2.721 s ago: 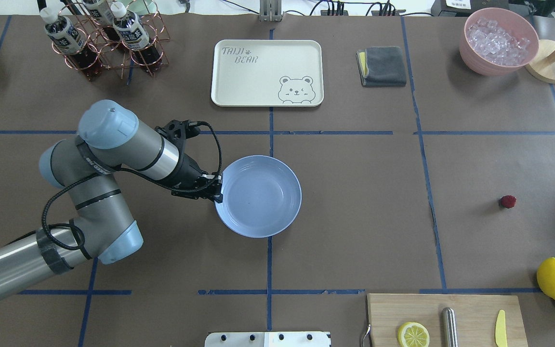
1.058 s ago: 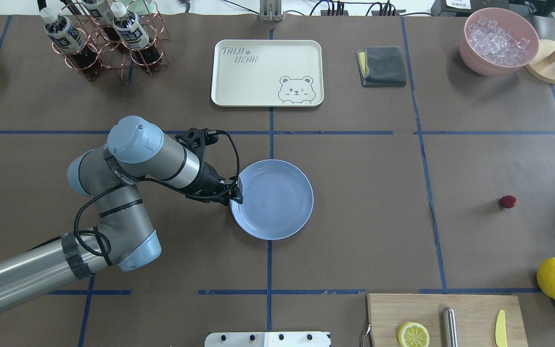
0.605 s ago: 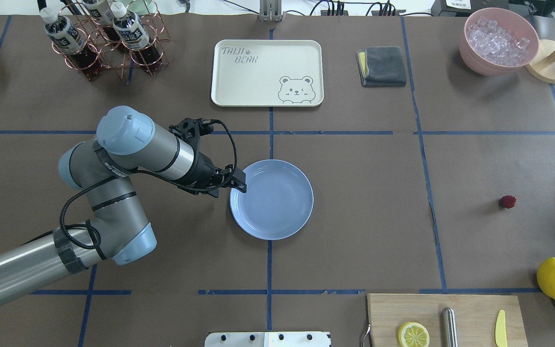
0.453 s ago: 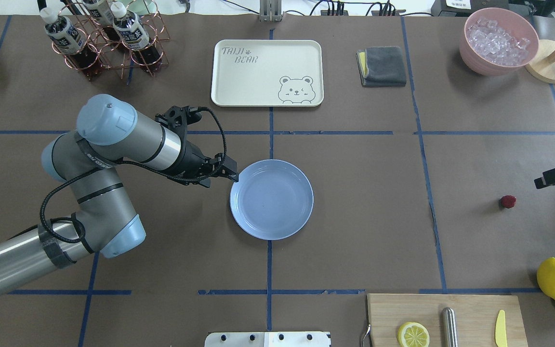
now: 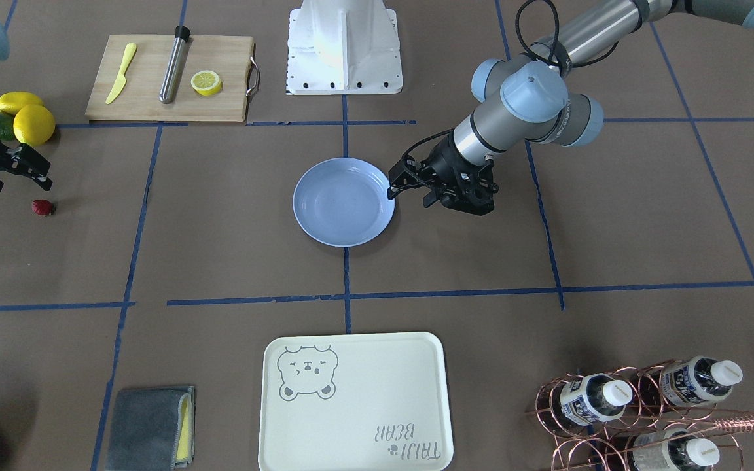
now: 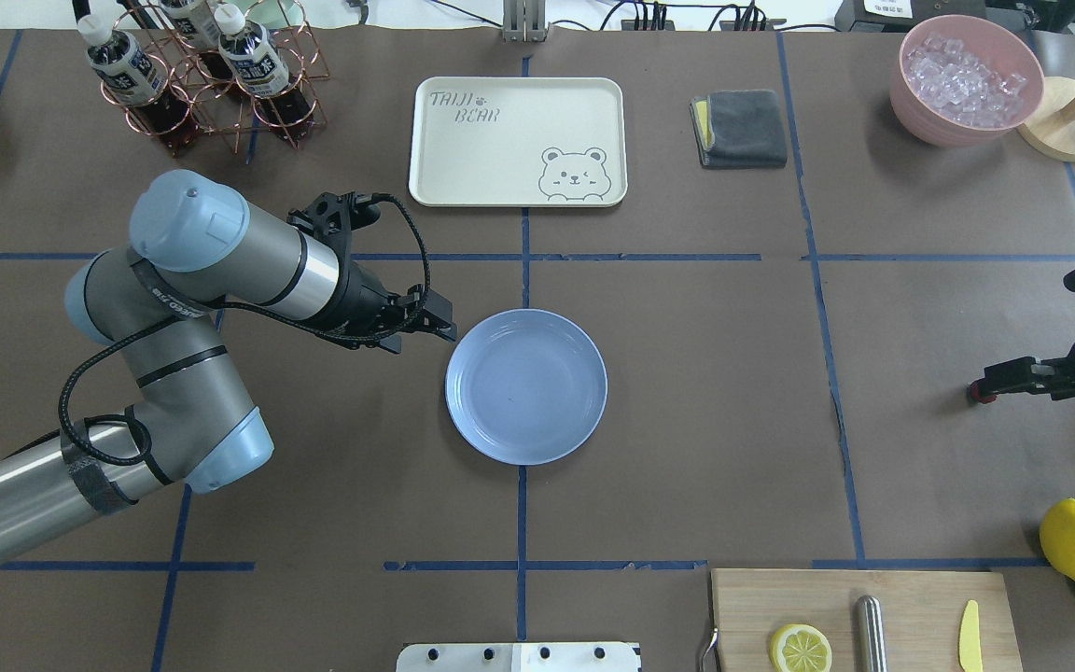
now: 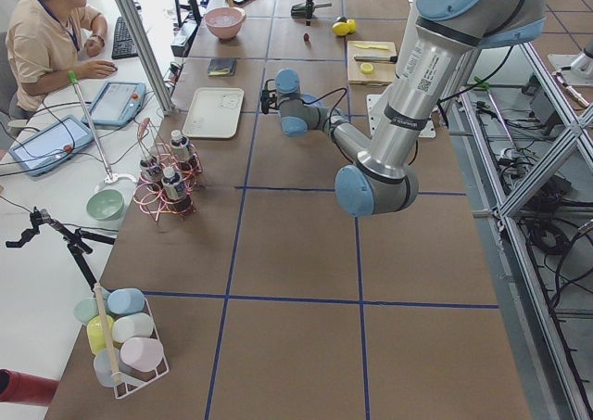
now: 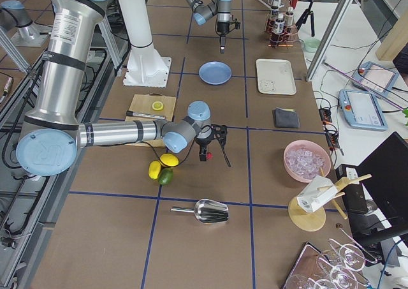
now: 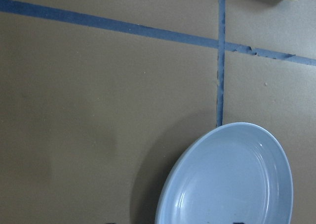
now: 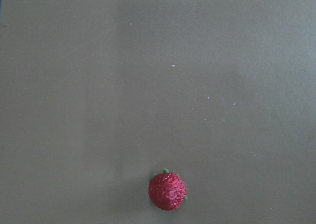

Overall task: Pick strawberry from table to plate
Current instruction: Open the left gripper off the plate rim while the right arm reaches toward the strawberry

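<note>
The strawberry [image 5: 42, 207] lies on the desk [image 5: 220, 216] at the robot's far right, well apart from the plate [image 5: 344, 242]. It sits just beneath the right tool [image 5: 21, 186], whose jaws stand wide, with a gap between them and the fruit. From the right wrist camera the strawberry looks nearly round, green cap tips peeping at its upper and right edges — its long axis cannot be told. The left tool [image 5: 410, 193], jaws also wide, hovers just beside the plate's rim.
</note>
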Available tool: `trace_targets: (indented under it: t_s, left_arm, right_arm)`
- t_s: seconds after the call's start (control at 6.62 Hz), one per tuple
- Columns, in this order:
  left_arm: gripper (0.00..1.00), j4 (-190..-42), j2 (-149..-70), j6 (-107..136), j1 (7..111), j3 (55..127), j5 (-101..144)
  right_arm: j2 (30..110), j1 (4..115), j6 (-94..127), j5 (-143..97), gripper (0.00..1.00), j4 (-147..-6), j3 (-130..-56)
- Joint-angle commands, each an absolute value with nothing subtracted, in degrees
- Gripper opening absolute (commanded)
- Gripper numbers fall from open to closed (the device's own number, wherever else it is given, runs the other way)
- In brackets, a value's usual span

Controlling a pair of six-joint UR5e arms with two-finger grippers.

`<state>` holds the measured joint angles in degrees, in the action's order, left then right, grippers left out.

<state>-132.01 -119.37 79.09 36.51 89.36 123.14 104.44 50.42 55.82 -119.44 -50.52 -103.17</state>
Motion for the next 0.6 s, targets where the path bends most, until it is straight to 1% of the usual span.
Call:
trace_targets:
  t_s: [0.0,0.15,0.45]
  left_arm:
    - [0.84,-132.01,-119.36,79.1,36.56,89.47,123.05]
    - [0.85,-132.01,-119.36,79.1,36.56,89.47,123.05]
    - [0.85,-132.1,-119.27,80.77,36.47,89.65,122.96]
  right_arm:
    - [103.19,48.43,57.92,-116.55,0.96,-46.87,-98.91]
    - [101.79,48.34,58.44,-116.54,0.92,-46.76,-97.92]
    - [101.69,47.81,58.97,-116.63,0.88,-46.76,-97.65]
